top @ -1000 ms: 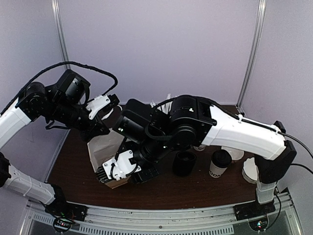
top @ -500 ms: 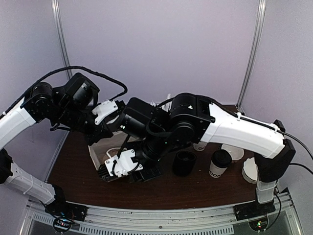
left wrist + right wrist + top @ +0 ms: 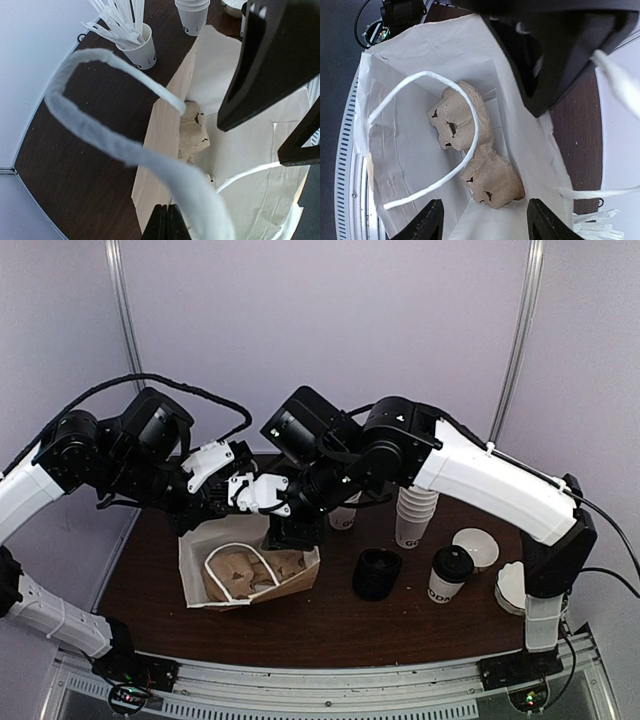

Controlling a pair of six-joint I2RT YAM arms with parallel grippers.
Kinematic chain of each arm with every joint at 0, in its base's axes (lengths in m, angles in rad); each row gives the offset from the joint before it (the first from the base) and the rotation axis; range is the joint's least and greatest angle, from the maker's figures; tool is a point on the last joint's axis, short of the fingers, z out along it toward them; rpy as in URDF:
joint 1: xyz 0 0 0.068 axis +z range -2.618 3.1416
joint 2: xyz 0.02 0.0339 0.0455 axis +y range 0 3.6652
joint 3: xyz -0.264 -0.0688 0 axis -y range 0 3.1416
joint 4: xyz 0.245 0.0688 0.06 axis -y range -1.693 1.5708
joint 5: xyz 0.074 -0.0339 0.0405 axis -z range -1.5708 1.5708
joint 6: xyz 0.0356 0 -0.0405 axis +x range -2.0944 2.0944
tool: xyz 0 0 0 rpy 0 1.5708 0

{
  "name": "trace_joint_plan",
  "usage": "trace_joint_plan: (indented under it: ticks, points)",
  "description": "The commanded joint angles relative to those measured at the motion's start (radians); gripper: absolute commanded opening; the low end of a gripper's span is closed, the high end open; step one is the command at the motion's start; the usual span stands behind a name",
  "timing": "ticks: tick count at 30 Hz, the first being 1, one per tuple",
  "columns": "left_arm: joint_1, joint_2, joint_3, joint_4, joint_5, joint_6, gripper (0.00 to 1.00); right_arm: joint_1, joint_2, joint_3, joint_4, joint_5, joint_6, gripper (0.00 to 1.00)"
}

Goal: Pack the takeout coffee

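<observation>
The takeout coffee [image 3: 447, 575], a white cup with dark lettering and a black dome lid, stands at the right of the table, away from both grippers. A white paper bag [image 3: 200, 585] stands open at the left with a brown cardboard cup carrier [image 3: 245, 575] lying inside; the carrier also shows in the right wrist view [image 3: 475, 150]. My left gripper [image 3: 205, 512] is shut on the bag's far rim [image 3: 160, 150]; its fingers [image 3: 161, 225] are pressed together. My right gripper [image 3: 290, 532] hovers open and empty over the bag's mouth [image 3: 490, 225].
A black lid stack [image 3: 377, 573] stands between bag and coffee. A stack of lidless white cups [image 3: 413, 512] and a cup of white sticks [image 3: 137, 47] stand at the back. A low white cup [image 3: 476, 546] and white lids [image 3: 512, 588] lie at the right.
My right gripper has moved back from the bag's front to above its mouth, leaving the carrier inside. The bag now stands open. My left gripper stays on the rim.
</observation>
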Motion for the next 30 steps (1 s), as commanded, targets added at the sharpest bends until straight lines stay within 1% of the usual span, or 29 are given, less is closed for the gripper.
trace_joint_plan:
  ticks: [1,3,5,7,11,13,16,19,23,25,26,30]
  points:
    - [-0.012,-0.027,0.026,0.046,-0.014,-0.016,0.0,0.008,0.039,-0.026,-0.013,-0.053,0.089,0.63]
    - [-0.029,-0.023,0.025,0.045,-0.05,-0.015,0.0,0.009,0.045,-0.044,-0.015,-0.09,0.118,0.68]
    - [-0.047,-0.022,0.024,0.045,-0.068,-0.023,0.0,0.01,0.048,-0.057,-0.012,-0.091,0.125,0.7]
    - [-0.06,-0.015,0.032,0.044,-0.102,-0.044,0.0,0.02,0.046,-0.067,-0.007,-0.05,0.104,0.71]
    - [-0.108,-0.003,0.039,0.044,-0.214,-0.048,0.0,0.045,0.027,-0.076,-0.002,0.005,0.052,0.69]
    - [-0.126,0.002,0.033,0.056,-0.23,-0.038,0.0,0.054,0.032,-0.074,0.006,0.05,0.042,0.69]
    - [-0.148,0.014,0.034,0.065,-0.284,-0.038,0.0,0.062,0.053,-0.083,0.031,0.14,0.046,0.67]
    - [-0.159,0.013,0.036,0.087,-0.329,-0.064,0.0,0.065,0.084,-0.089,0.047,0.154,0.084,0.66]
    - [-0.161,-0.019,0.004,0.144,-0.364,-0.121,0.0,0.065,0.103,-0.079,0.06,0.097,0.133,0.65]
    - [-0.16,-0.036,-0.012,0.162,-0.356,-0.125,0.0,0.064,0.085,-0.095,0.082,0.025,0.158,0.64]
    - [-0.161,-0.044,-0.023,0.171,-0.357,-0.125,0.0,0.06,0.069,-0.11,0.094,-0.041,0.162,0.65]
    - [-0.16,-0.079,-0.06,0.196,-0.364,-0.115,0.0,0.047,0.0,-0.173,0.146,-0.182,0.184,0.69]
